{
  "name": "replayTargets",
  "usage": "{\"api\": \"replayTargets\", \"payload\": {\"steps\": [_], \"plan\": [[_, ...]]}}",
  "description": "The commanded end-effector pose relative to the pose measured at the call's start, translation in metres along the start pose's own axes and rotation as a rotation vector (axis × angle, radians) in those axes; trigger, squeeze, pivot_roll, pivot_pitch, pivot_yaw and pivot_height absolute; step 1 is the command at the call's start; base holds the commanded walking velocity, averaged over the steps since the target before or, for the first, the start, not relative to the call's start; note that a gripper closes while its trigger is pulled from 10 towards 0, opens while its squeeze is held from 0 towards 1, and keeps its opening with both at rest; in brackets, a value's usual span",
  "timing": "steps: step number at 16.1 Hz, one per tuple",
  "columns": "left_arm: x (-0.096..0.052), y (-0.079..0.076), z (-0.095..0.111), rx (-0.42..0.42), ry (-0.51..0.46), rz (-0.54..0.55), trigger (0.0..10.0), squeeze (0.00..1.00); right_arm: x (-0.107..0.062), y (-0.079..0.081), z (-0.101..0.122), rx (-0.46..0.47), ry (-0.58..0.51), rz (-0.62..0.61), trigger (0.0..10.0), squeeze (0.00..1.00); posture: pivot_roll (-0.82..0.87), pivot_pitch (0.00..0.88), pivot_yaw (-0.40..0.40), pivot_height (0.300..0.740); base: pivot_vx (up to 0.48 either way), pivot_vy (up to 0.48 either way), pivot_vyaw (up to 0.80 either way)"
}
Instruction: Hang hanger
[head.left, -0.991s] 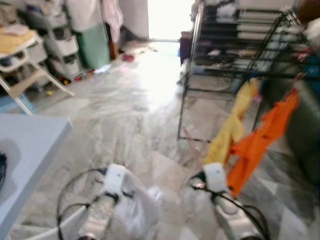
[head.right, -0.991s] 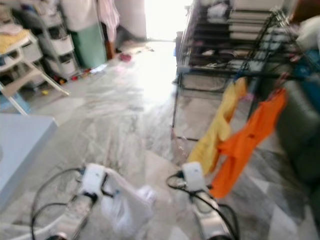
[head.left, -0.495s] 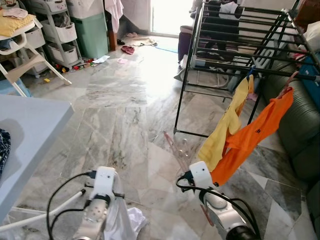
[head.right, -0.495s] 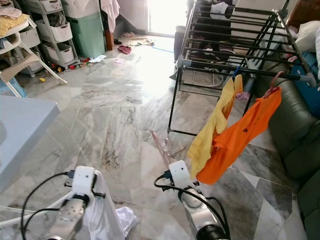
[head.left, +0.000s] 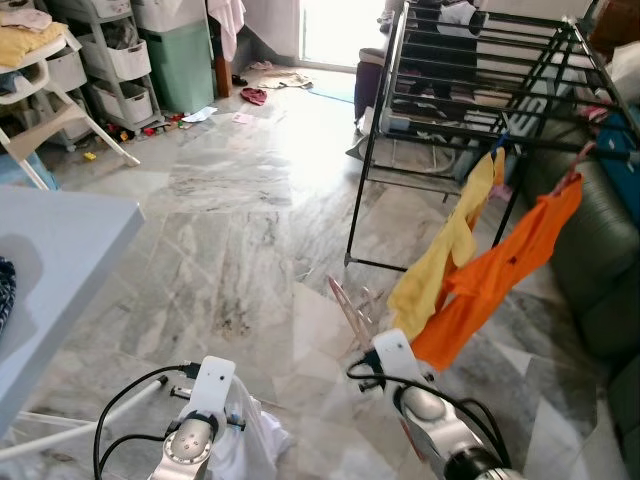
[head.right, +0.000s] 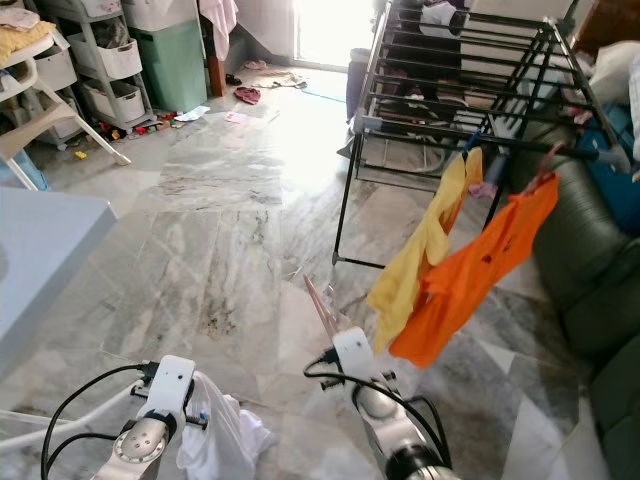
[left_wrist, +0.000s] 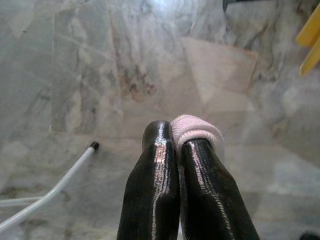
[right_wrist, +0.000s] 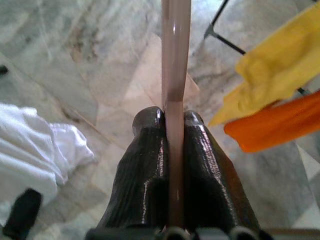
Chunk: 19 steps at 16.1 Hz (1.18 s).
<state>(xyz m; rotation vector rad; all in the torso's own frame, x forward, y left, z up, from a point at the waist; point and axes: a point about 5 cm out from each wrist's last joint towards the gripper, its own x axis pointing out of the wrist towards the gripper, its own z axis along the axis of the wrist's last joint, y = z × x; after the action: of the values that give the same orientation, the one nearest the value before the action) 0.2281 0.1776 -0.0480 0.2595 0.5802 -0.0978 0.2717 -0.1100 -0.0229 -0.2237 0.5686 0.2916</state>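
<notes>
A: Gripping the pink hanger (right_wrist: 175, 60) edge-on, your right gripper (right_wrist: 172, 120) has both fingers clamped on its thin bar, low at 5 o'clock, hanger poking toward the drying rack (head.left: 480, 110) at 1 o'clock.

B: Handling?

A: Prob. light, stiff, slick plastic; may pivot, so hold near the hook. Left gripper (left_wrist: 177, 137) at 7 o'clock is pinched on white cloth (head.right: 215, 435).

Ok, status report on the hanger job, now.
Right gripper shut on pink hanger, low over floor. Left gripper shut on white garment. Drying rack ahead right, yellow and orange clothes hung on its near rail.
</notes>
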Motion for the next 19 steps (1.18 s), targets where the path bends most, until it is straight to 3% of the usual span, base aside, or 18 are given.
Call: {"api": "replayTargets", "payload": {"steps": [1,3,5,7,8,10,11,14,16,19], "plan": [[-0.002,0.01,-0.002,-0.005,-0.002,0.014,10.0,0.0,0.001,0.003,0.0,0.007,-0.003,-0.013,10.0,0.0,-0.03,0.0,-0.014,0.74,0.0,0.0,0.0],[-0.007,0.019,-0.011,-0.035,0.012,0.07,10.0,0.0,-0.002,0.007,-0.008,0.073,0.001,-0.02,10.0,0.0,0.0,0.0,-0.024,0.74,0.0,0.0,0.0],[-0.008,0.021,-0.008,-0.052,-0.024,0.106,10.0,0.0,-0.004,0.009,-0.007,0.055,-0.03,0.016,10.0,0.0,-0.02,0.0,-0.017,0.74,0.0,0.0,0.0],[-0.005,0.017,-0.001,-0.066,-0.046,0.116,10.0,0.0,-0.004,-0.008,-0.004,0.024,-0.055,-0.05,10.0,0.0,-0.03,0.0,-0.01,0.74,0.0,0.0,0.0],[-0.003,0.015,0.004,-0.063,-0.062,0.111,10.0,0.0,-0.004,-0.016,0.0,0.052,-0.073,-0.069,10.0,0.0,-0.04,0.0,-0.002,0.74,0.0,0.0,0.0],[0.002,0.002,0.014,-0.062,-0.087,0.055,10.0,0.0,-0.008,-0.03,0.003,0.032,-0.119,-0.102,10.0,0.0,-0.08,0.0,0.014,0.74,0.0,0.0,0.0],[0.002,-0.001,0.021,-0.072,-0.125,0.038,10.0,0.0,-0.01,-0.039,0.005,0.105,-0.143,-0.138,10.0,0.0,-0.08,0.0,0.011,0.74,0.0,0.0,0.0],[0.002,0.001,0.025,-0.129,-0.146,0.065,10.0,0.0,-0.012,-0.037,0.006,0.054,-0.164,-0.116,10.0,0.0,-0.11,0.0,0.027,0.74,0.0,0.0,0.0],[0.002,-0.002,0.028,-0.114,-0.171,0.024,10.0,0.0,-0.011,-0.035,0.01,0.067,-0.184,-0.119,10.0,0.0,-0.09,0.0,0.009,0.74,0.0,0.0,0.2],[0.005,-0.001,0.036,-0.168,-0.188,0.059,10.0,0.0,-0.008,-0.03,0.016,0.08,-0.188,-0.077,10.0,0.0,-0.08,0.0,0.0,0.74,0.0,0.0,0.64]]}}
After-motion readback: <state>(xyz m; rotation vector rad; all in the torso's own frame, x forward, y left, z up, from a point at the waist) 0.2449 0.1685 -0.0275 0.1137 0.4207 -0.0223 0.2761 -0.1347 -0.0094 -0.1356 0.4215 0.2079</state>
